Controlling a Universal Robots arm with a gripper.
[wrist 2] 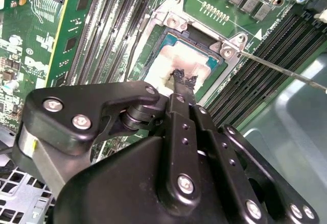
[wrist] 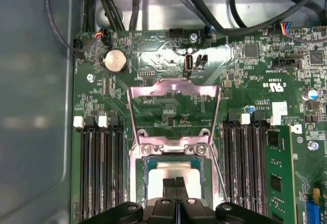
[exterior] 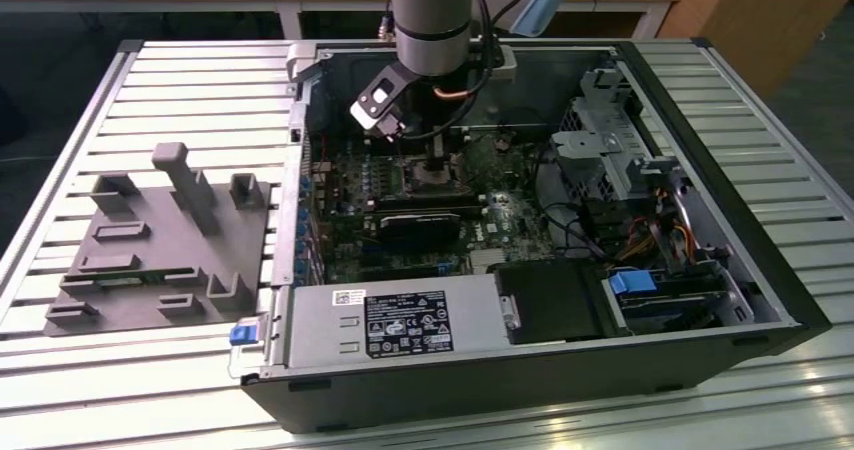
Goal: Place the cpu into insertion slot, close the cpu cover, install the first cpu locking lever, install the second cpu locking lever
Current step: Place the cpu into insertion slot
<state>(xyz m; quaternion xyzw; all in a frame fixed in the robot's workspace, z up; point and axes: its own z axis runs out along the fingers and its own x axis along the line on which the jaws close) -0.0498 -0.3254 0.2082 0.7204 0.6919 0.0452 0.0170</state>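
Grey holder block (exterior: 160,240) at the exterior view's left, open computer case (exterior: 534,390) to its right, the cpu (wrist: 159,175) silvery-beige and flat inside the insertion slot (wrist: 139,183), partly hidden by the gripper (wrist: 175,184), fingers pressed together on its top, cpu cover (wrist: 173,85) standing open.

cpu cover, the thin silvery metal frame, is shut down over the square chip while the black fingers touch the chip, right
No: the thin square silvery metal cpu cover is swung open, clear of the silvery-beige square cpu, as the first wrist view shows. The black fingers do touch it.
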